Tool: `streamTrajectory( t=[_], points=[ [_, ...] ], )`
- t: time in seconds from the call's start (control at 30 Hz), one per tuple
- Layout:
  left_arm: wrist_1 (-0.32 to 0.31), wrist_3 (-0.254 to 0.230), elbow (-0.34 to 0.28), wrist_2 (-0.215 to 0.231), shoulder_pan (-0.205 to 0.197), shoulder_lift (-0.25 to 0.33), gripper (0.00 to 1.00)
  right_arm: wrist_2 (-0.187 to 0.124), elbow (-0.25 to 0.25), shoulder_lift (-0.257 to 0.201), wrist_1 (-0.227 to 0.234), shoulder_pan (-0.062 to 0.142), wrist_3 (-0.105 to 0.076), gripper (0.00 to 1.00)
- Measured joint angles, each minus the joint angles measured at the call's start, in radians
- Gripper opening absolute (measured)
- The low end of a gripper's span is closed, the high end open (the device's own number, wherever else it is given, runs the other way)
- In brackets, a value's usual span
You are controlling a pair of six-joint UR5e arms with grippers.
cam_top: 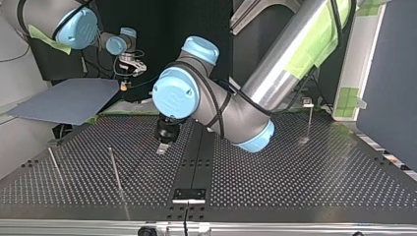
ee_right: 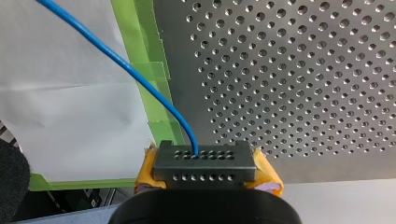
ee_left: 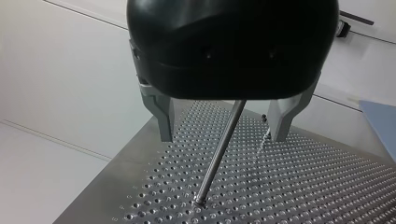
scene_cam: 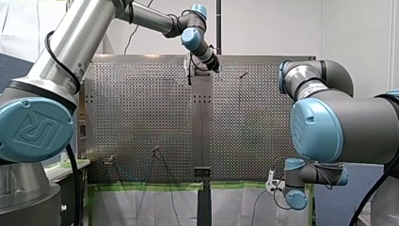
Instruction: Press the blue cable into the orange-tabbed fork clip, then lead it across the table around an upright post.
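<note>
In the right wrist view the blue cable (ee_right: 140, 79) runs over the taped table edge and ends between the yellow pads (ee_right: 266, 175) of my right gripper (ee_right: 205, 161), which is shut on it. In the front view that gripper (scene_cam: 272, 181) hangs off the table's near right corner with the cable (scene_cam: 256, 202) drooping below. My left gripper (ee_left: 223, 140), black with metal fingers (ee_left: 161, 116), stands open over the far middle of the table (scene_cam: 189, 70). A thin upright post (ee_left: 217, 156) rises in line between its fingers, its top hidden by the gripper body. I cannot make out the orange-tabbed clip.
Two thin posts (cam_top: 115, 169) (cam_top: 54, 164) stand at the top view's near left, and a taller post with a small fitting (cam_top: 308, 113) stands at its far right. A black rail (cam_top: 194, 157) runs down the perforated table's middle. Green tape (ee_right: 154, 93) lines the table edge.
</note>
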State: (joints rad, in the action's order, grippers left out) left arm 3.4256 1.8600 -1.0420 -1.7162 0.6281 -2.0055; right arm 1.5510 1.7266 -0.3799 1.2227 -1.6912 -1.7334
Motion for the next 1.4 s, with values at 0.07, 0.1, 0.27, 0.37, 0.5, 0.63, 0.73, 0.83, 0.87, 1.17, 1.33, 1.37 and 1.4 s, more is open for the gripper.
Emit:
streamTrajectory(
  t=[0.07,0.1,0.27,0.37,0.5,0.63,0.73,0.83,0.87,1.17,1.33,1.37,1.4],
  points=[
    [0.000,0.000,0.000,0.002,0.000,0.000,0.98,0.000,0.000,0.000,0.000,0.000,0.000,0.00],
    [0.000,-0.001,0.000,0.003,0.000,0.000,0.98,0.000,0.000,0.000,0.000,0.000,0.000,0.00],
    [0.000,-0.001,0.000,0.006,0.000,0.000,0.98,-0.001,0.000,-0.002,-0.001,0.000,0.000,0.00],
    [0.000,-0.001,0.000,0.006,0.000,0.000,0.98,-0.007,0.001,-0.015,-0.010,-0.001,0.001,0.00],
    [0.000,-0.002,0.000,0.004,0.000,0.000,0.98,-0.022,0.008,-0.050,-0.043,-0.007,0.009,0.00],
    [0.001,-0.011,0.000,0.001,0.000,0.000,0.98,-0.019,0.035,-0.088,-0.080,-0.012,0.004,0.00],
    [0.005,-0.018,0.000,0.000,0.000,0.000,0.98,-0.012,0.045,-0.116,-0.109,-0.014,-0.007,0.00],
    [0.007,-0.021,0.001,-0.004,0.000,0.000,0.98,-0.010,0.048,-0.147,-0.140,-0.017,-0.023,0.00],
    [0.007,-0.022,0.001,-0.006,0.000,0.000,0.98,-0.010,0.048,-0.157,-0.149,-0.018,-0.030,0.00],
    [0.007,-0.030,0.000,-0.023,0.000,0.000,0.98,-0.034,0.039,-0.244,-0.236,-0.023,-0.111,0.00],
    [0.007,-0.037,0.000,-0.024,0.000,0.000,0.98,-0.054,0.031,-0.299,-0.292,-0.028,-0.164,0.00],
    [0.008,-0.038,0.000,-0.023,0.000,0.000,0.98,-0.055,0.031,-0.310,-0.302,-0.029,-0.169,0.00],
    [0.008,-0.040,0.000,-0.023,0.001,0.000,0.98,-0.056,0.029,-0.323,-0.316,-0.031,-0.175,0.00]
  ],
)
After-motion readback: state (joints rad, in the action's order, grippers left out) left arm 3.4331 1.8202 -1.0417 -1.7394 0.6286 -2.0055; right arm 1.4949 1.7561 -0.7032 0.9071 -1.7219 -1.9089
